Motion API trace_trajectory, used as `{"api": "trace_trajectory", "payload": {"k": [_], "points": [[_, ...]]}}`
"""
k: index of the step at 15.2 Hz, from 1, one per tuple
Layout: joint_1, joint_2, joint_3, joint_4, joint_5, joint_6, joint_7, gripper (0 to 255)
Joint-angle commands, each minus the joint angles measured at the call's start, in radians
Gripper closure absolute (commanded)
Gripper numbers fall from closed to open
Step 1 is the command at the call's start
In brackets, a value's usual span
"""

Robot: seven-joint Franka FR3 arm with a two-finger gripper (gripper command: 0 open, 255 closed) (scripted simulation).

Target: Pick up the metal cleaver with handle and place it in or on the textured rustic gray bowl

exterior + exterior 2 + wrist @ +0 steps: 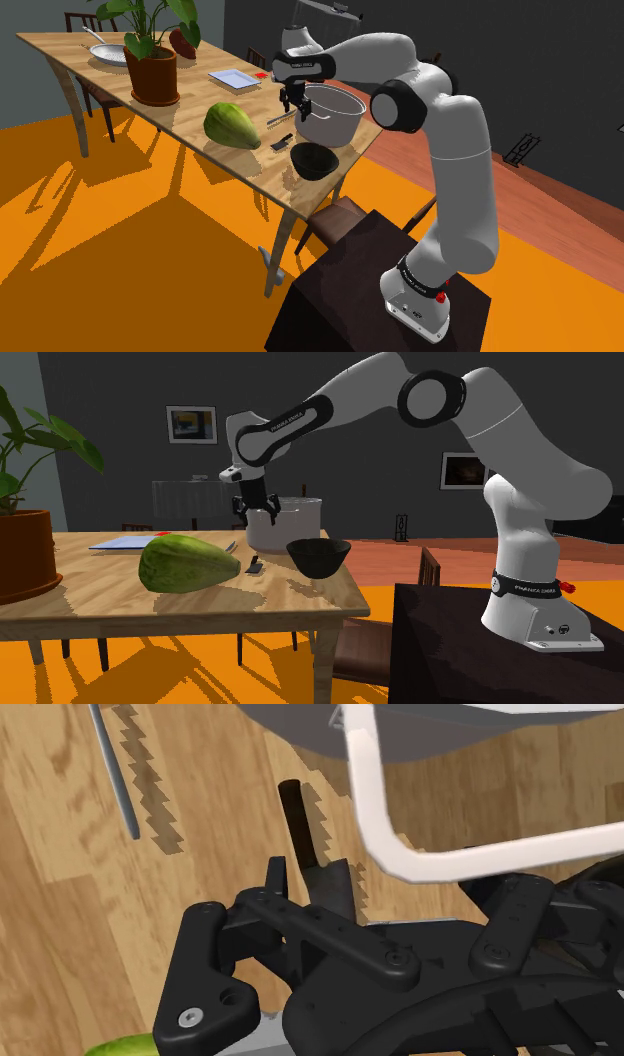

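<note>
- One gripper (295,103), fingers spread apart, holding nothing; it hangs above the table (60,45)
- One cleaver (281,143), dark-handled, flat on the table below the gripper, untouched
- One dark bowl (314,160) just beside the cleaver; one pale pot (335,115) close beside the gripper; one green fruit (232,125) near

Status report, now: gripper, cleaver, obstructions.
Gripper open, empty, hovering above cleaver. It lies flat on table beside dark bowl. Grey pot close by.

Black bowl (316,160), dark cleaver (281,143), grey pot (333,115), green papaya (232,125), reddish-brown planter (152,75), pale blue tray (232,78), light wood-grain table (55,48), orange floor (120,260), white arm (460,150) with black gripper (295,108).
</note>
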Motion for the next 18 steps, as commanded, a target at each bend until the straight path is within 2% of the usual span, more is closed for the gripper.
{"api": "trace_trajectory", "payload": {"k": [1,10,11,12,18], "points": [[-0.014,0.012,-0.009,0.003,-0.005,-0.017,-0.007,255],[-0.019,-0.016,-0.015,0.082,-0.011,-0.119,-0.023,255],[-0.017,-0.012,-0.012,0.072,-0.009,-0.107,-0.023,255],[-0.017,-0.012,-0.012,0.072,-0.009,-0.107,-0.023,0],[-0.08,0.028,0.072,-0.021,0.111,0.05,-0.131,0]]}}
